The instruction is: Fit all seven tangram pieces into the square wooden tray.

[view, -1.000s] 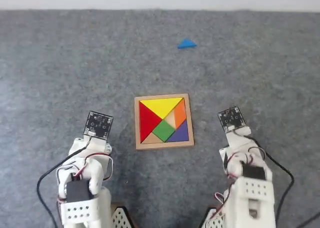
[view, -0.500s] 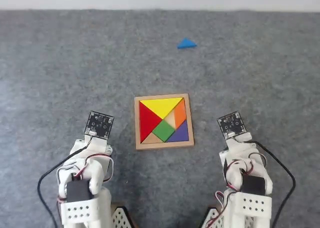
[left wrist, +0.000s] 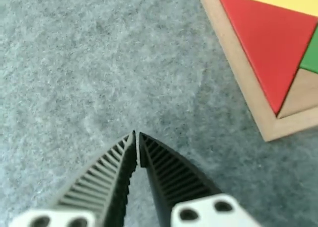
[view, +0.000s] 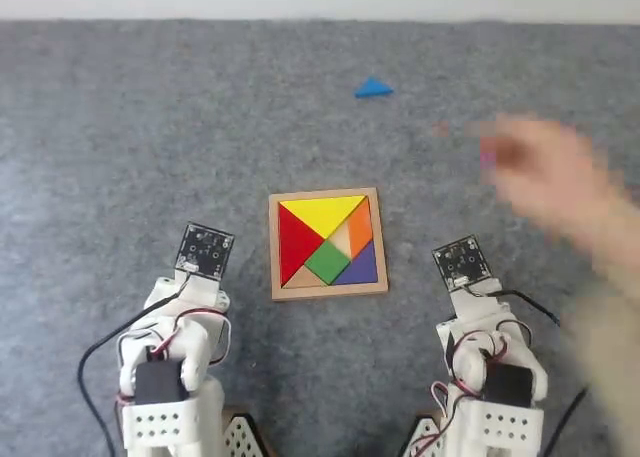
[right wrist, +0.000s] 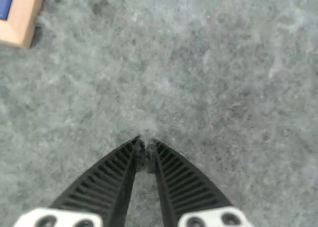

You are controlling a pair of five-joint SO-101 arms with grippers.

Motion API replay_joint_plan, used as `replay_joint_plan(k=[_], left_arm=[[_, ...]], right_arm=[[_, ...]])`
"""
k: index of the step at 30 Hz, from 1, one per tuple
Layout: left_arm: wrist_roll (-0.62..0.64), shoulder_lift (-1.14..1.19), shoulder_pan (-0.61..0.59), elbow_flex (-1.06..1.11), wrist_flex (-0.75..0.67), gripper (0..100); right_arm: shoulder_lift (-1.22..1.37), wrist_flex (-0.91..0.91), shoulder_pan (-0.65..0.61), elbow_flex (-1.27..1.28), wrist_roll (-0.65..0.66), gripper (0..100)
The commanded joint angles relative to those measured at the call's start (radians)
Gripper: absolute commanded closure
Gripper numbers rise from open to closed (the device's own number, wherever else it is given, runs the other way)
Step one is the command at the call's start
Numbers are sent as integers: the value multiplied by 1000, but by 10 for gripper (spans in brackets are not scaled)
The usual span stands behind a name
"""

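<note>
Far beyond tray, blue triangle

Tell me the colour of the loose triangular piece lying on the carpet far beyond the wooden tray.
Blue. The small loose triangular piece shows best in the high view.

Your high view looks steeply down on the table from well above. The wrist views look past the left gripper and right gripper, close to the table; each shares a corner of the tray with the high view.
</note>
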Motion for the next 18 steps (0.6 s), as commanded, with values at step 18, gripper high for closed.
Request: replay_joint_plan(k=[18], left_arm=[[-235, 133, 18, -2, -80, 986]], right_arm=[[-24, 10, -127, 12, 12, 991]])
